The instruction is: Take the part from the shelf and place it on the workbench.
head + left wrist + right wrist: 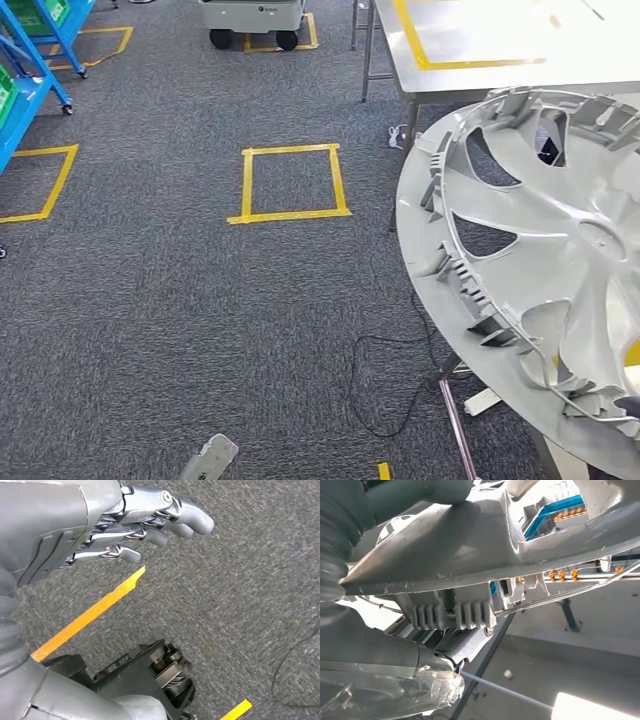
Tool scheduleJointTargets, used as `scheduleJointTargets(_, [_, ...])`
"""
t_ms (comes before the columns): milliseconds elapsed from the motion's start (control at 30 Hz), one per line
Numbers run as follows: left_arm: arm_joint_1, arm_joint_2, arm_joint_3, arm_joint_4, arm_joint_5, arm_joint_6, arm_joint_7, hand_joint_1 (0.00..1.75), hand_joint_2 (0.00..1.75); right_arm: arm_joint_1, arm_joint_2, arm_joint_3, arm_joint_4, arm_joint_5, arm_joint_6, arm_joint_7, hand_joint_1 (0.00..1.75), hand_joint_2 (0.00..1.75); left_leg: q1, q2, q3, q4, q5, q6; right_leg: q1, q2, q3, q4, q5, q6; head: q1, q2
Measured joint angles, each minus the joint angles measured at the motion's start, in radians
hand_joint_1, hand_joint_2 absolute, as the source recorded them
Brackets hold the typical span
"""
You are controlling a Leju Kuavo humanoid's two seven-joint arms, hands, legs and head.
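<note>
Large grey plastic spoked wheel cover [543, 270] held by right hand [395, 680], its rim over steel workbench [513, 60] edge.
Left hand [143, 525] fingers straight, apart, holding nothing; grey carpet [189, 300] beyond fingertips.

Part [528, 240]: moulded plastic wheel cover, pale grey, smooth with a satin sheen; ribbed clips along the inner rim. Desk [483, 75]: brushed metal top, light grey, dull reflective finish, with metal legs. Floor [189, 300]: dark grey carpet, coarse flecked pile, matt; strips of glossy yellow tape [290, 213] adhered to it. Left hand [151, 522]: bare silver metal links, polished, with smooth grey fingertips; cover behind it is matt grey plastic.
</note>
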State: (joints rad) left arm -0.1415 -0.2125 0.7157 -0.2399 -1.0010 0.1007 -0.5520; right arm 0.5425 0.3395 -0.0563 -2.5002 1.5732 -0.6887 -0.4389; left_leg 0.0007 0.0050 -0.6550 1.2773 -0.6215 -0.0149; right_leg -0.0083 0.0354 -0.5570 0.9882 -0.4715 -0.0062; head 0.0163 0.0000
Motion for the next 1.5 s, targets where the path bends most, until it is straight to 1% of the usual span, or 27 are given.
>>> scheduleJointTargets(33, [-0.001,0.000,0.000,0.000,0.000,0.000,0.000,0.00,1.75,0.000,0.000,-0.001,0.000,0.000,0.000,0.002,1.75,1.75,0.000,-0.004,0.019,-0.046,0.036,0.003,0.000,0.011,0.002,0.000,0.000,0.000,0.000,0.000])
scheduleJointTargets(100, [-0.001,0.002,0.000,0.000,0.002,0.006,0.000,0.00,1.75,0.005,0.000,-0.011,0.000,0.000,0.000,0.029,1.75,1.75,0.003,-0.052,0.083,-0.188,0.111,0.012,0.000,0.030,0.002,0.003,-0.001,0.004,0.001,0.000])
scheduleJointTargets(167, [0.001,0.004,0.000,0.000,0.006,0.019,0.001,0.00,1.75,0.013,0.000,-0.045,0.000,0.000,0.000,0.085,1.75,1.75,0.005,-0.096,0.122,-0.276,0.135,0.018,-0.003,0.049,-0.007,0.007,0.001,0.014,0.001,0.000])
scheduleJointTargets(200, [0.003,0.005,0.001,0.000,0.008,0.024,0.002,0.00,1.75,0.018,0.001,-0.064,0.000,0.000,0.000,0.109,1.75,1.75,0.004,-0.095,0.125,-0.286,0.132,0.020,-0.004,0.060,-0.013,0.007,0.004,0.021,0.001,0.000])
scheduleJointTargets(267, [0.003,0.005,0.001,0.000,0.009,0.030,0.003,0.00,1.75,0.030,0.003,-0.095,0.000,0.000,0.000,0.130,1.75,1.75,0.003,-0.069,0.126,-0.294,0.135,0.026,-0.009,0.074,-0.026,0.009,0.007,0.034,0.001,0.000])
scheduleJointTargets(333, [0.001,0.004,0.002,0.000,0.011,0.032,0.003,0.00,1.75,0.036,0.004,-0.116,0.000,0.000,0.000,0.132,1.75,1.75,0.004,-0.038,0.130,-0.303,0.139,0.036,-0.007,0.038,-0.056,0.058,-0.022,0.041,0.006,0.000])
scheduleJointTargets(400, [0.002,0.004,0.002,0.000,0.011,0.032,0.002,0.00,1.75,0.038,0.004,-0.131,0.000,0.000,0.000,0.136,1.75,1.75,0.002,-0.004,0.131,-0.304,0.138,0.043,-0.006,-0.013,-0.119,0.184,-0.086,0.048,0.010,0.000])
scheduleJointTargets(467, [0.004,0.005,0.002,0.000,0.014,0.034,0.000,0.00,1.75,0.047,0.004,-0.142,0.000,0.000,0.000,0.152,1.75,1.75,0.000,0.029,0.131,-0.304,0.135,0.044,-0.009,-0.028,-0.173,0.294,-0.125,0.055,0.011,0.000])
scheduleJointTargets(500, [0.004,0.005,0.002,0.000,0.015,0.035,-0.001,0.00,1.75,0.053,0.004,-0.147,0.000,0.000,0.000,0.163,1.75,1.75,0.000,0.042,0.131,-0.304,0.134,0.043,-0.011,-0.032,-0.173,0.298,-0.116,0.057,0.012,0.000])
scheduleJointTargets(533, [0.004,0.005,0.002,0.000,0.017,0.036,-0.002,0.00,1.75,0.059,0.004,-0.152,0.000,0.000,0.000,0.172,1.75,1.75,0.000,0.054,0.133,-0.304,0.132,0.042,-0.013,-0.037,-0.153,0.263,-0.092,0.059,0.011,0.000])
scheduleJointTargets(600, [0.003,0.006,0.002,0.000,0.018,0.038,-0.002,0.00,1.75,0.065,0.004,-0.161,0.000,0.000,0.000,0.182,1.75,1.75,-0.002,0.074,0.139,-0.303,0.127,0.034,-0.011,-0.071,-0.068,0.116,-0.032,0.058,0.012,0.000])
scheduleJointTargets(667, [0.002,0.007,0.003,0.000,0.019,0.039,-0.002,0.00,1.75,0.070,0.004,-0.167,-0.001,0.000,0.000,0.185,1.75,1.75,-0.006,0.088,0.144,-0.301,0.121,0.024,-0.006,-0.098,-0.010,0.019,-0.009,0.049,0.009,0.000])
scheduleJointTargets(700, [0.002,0.007,0.003,0.000,0.020,0.039,-0.002,0.00,1.75,0.071,0.004,-0.168,-0.001,0.000,0.000,0.185,1.75,1.75,-0.008,0.091,0.145,-0.300,0.119,0.020,-0.004,-0.100,-0.003,0.010,-0.013,0.045,0.008,0.000])
scheduleJointTargets(800, [0.001,0.007,0.003,0.000,0.020,0.039,-0.002,0.00,1.75,0.074,0.004,-0.170,-0.002,0.000,0.000,0.185,1.75,1.75,-0.008,0.095,0.147,-0.299,0.119,0.018,-0.003,-0.092,-0.003,0.010,-0.012,0.039,0.008,0.000])
scheduleJointTargets(833, [0.001,0.007,0.003,0.000,0.020,0.039,-0.003,0.00,1.75,0.076,0.004,-0.174,-0.003,0.000,0.000,0.188,1.75,1.75,-0.006,0.098,0.148,-0.299,0.116,0.012,-0.004,-0.084,-0.004,0.009,-0.011,0.033,0.008,0.000])
scheduleJointTargets(900, [-0.001,0.006,0.003,0.000,0.022,0.039,-0.004,0.00,1.75,0.081,0.006,-0.182,-0.004,0.000,0.000,0.194,1.75,1.75,-0.001,0.072,0.142,-0.271,0.089,-0.002,-0.005,-0.061,-0.005,0.008,-0.009,0.018,0.007,0.000])
scheduleJointTargets(967, [0.000,0.006,0.003,0.000,0.023,0.039,-0.004,0.00,1.75,0.085,0.007,-0.187,-0.006,0.000,0.000,0.199,1.75,1.75,0.003,0.026,0.098,-0.168,0.029,-0.008,-0.004,-0.035,-0.006,0.007,-0.006,0.007,0.004,0.000])
scheduleJointTargets(1033, [0.007,0.007,0.004,0.000,0.025,0.040,-0.005,0.00,1.75,0.085,0.008,-0.190,-0.006,0.000,0.000,0.200,1.75,1.75,0.003,0.006,0.035,-0.046,-0.014,-0.006,-0.001,-0.008,-0.006,0.008,-0.004,0.003,0.004,0.000])
scheduleJointTargets(1067, [0.009,0.008,0.005,0.000,0.026,0.040,-0.005,0.00,1.75,0.085,0.008,-0.191,-0.006,0.000,0.000,0.201,1.75,1.75,0.003,0.002,0.017,-0.020,-0.010,-0.004,0.000,0.007,-0.005,0.008,-0.004,0.002,0.004,0.000])
scheduleJointTargets(1100, [0.011,0.009,0.005,0.000,0.027,0.040,-0.005,0.00,1.75,0.085,0.008,-0.193,-0.006,0.000,0.000,0.204,1.75,1.75,0.003,-0.001,0.015,-0.029,0.013,0.000,0.002,0.022,-0.003,0.009,-0.004,0.002,0.004,0.000])
scheduleJointTargets(1133, [0.011,0.009,0.005,0.000,0.028,0.040,-0.005,0.00,1.75,0.086,0.008,-0.194,-0.006,0.000,0.000,0.209,1.75,1.75,0.003,-0.009,0.028,-0.072,0.052,0.005,0.002,0.036,-0.001,0.009,-0.004,0.001,0.004,0.000])
scheduleJointTargets(1200, [0.010,0.011,0.006,0.000,0.029,0.041,-0.005,0.00,1.75,0.088,0.008,-0.197,-0.006,0.000,0.000,0.218,1.75,1.75,0.002,-0.053,0.072,-0.190,0.125,0.016,0.003,0.060,0.000,0.010,-0.005,0.003,0.005,0.000])
scheduleJointTargets(1267, [0.010,0.013,0.007,0.000,0.029,0.042,-0.006,0.00,1.75,0.090,0.008,-0.200,-0.006,0.000,0.000,0.224,1.75,1.75,0.002,-0.087,0.100,-0.263,0.146,0.022,0.001,0.084,-0.008,0.014,-0.005,0.010,0.005,0.000])
scheduleJointTargets(1333, [0.009,0.014,0.008,0.000,0.030,0.043,-0.006,0.00,1.75,0.094,0.009,-0.203,-0.006,0.000,0.000,0.230,1.75,1.75,0.002,-0.076,0.106,-0.282,0.142,0.026,-0.003,0.105,-0.021,0.015,-0.002,0.022,0.004,0.000])
scheduleJointTargets(1400, [0.005,0.012,0.008,0.000,0.031,0.044,-0.007,0.00,1.75,0.100,0.009,-0.207,-0.006,-0.001,0.000,0.234,1.75,1.75,0.004,-0.052,0.111,-0.295,0.149,0.036,-0.003,0.066,-0.038,0.035,-0.018,0.031,0.007,0.000])
scheduleJointTargets(1467, [0.006,0.011,0.009,0.000,0.031,0.045,-0.007,0.00,1.75,0.101,0.009,-0.209,-0.005,-0.001,0.000,0.233,1.75,1.75,0.005,-0.023,0.114,-0.303,0.151,0.043,-0.002,-0.001,-0.085,0.129,-0.074,0.038,0.012,0.000])
scheduleJointTargets(1500, [0.008,0.011,0.009,0.000,0.031,0.046,-0.008,0.00,1.75,0.100,0.009,-0.209,-0.005,-0.001,0.000,0.233,1.75,1.75,0.005,-0.008,0.113,-0.303,0.150,0.045,-0.004,-0.018,-0.117,0.194,-0.107,0.044,0.013,0.000])
